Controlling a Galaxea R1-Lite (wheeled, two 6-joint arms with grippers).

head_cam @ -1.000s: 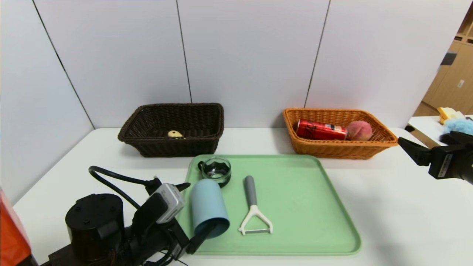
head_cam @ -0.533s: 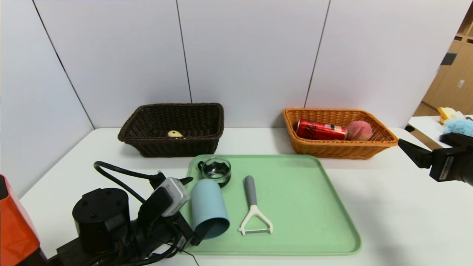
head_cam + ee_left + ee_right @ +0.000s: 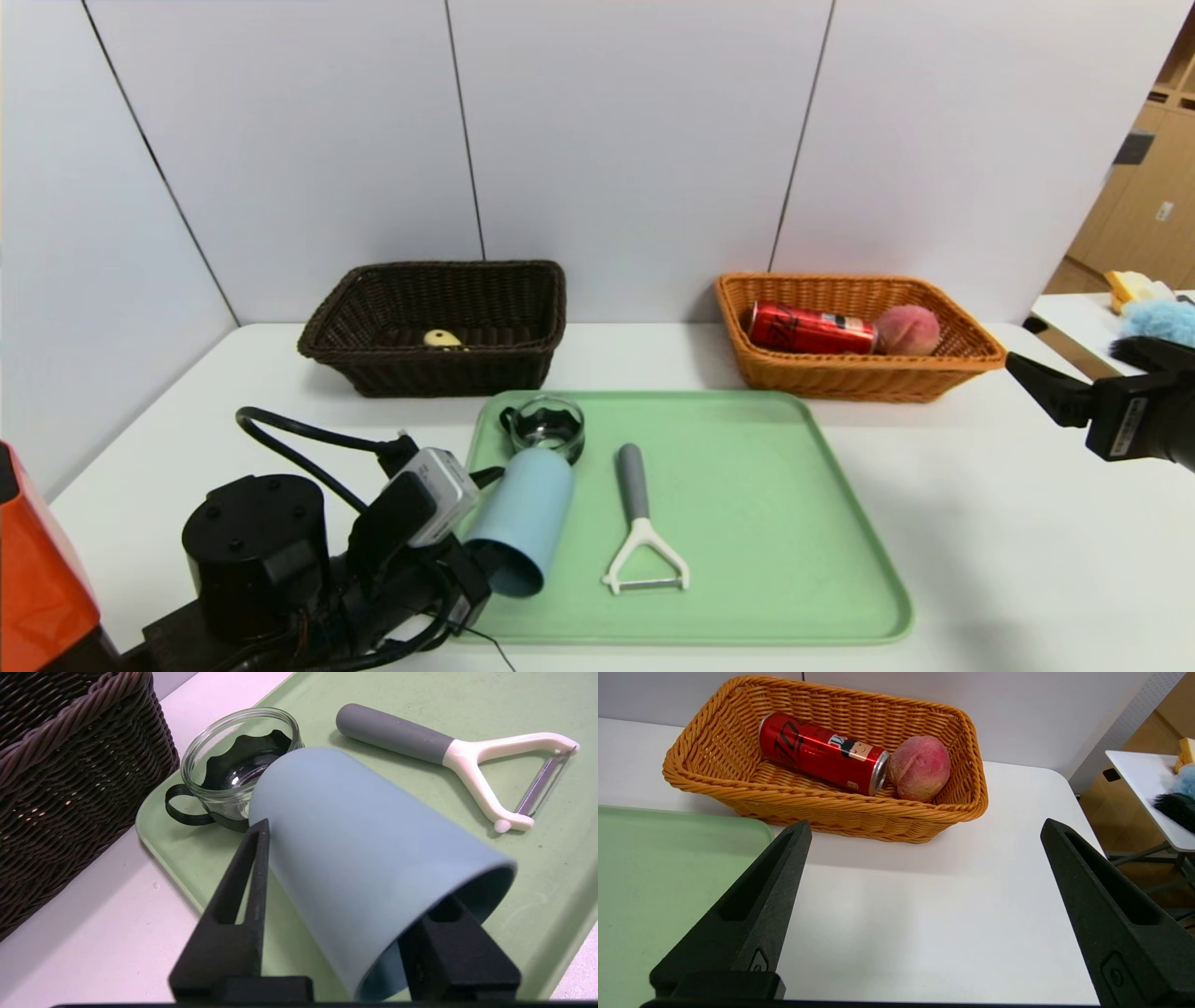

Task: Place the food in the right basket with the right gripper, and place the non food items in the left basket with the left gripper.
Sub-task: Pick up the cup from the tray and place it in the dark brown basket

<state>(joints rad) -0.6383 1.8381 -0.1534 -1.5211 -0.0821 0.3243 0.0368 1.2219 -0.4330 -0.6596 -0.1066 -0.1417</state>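
My left gripper [image 3: 499, 527] is closing on a light blue cup [image 3: 518, 518] that lies on its side at the near left of the green tray [image 3: 794, 523]. In the left wrist view one finger [image 3: 247, 872] presses the cup's outside and the other sits inside its mouth [image 3: 448, 933]. A small glass cup [image 3: 548, 425] with a black handle touches the blue cup's far end. A grey-handled white peeler [image 3: 639, 532] lies beside them. My right gripper [image 3: 1036, 378] is open and empty at the far right, near the orange basket [image 3: 840, 378].
The orange basket holds a red can [image 3: 810, 329] and a peach [image 3: 906, 329]. The dark brown basket [image 3: 448, 369] at the back left holds a small yellowish item [image 3: 442, 338]. A wall stands close behind both baskets. A side table [image 3: 1083, 313] is at the right.
The blue cup has swung: its mouth moved left toward my left gripper and its far end now touches the glass cup. The left arm shifted slightly forward. The right arm stayed put.
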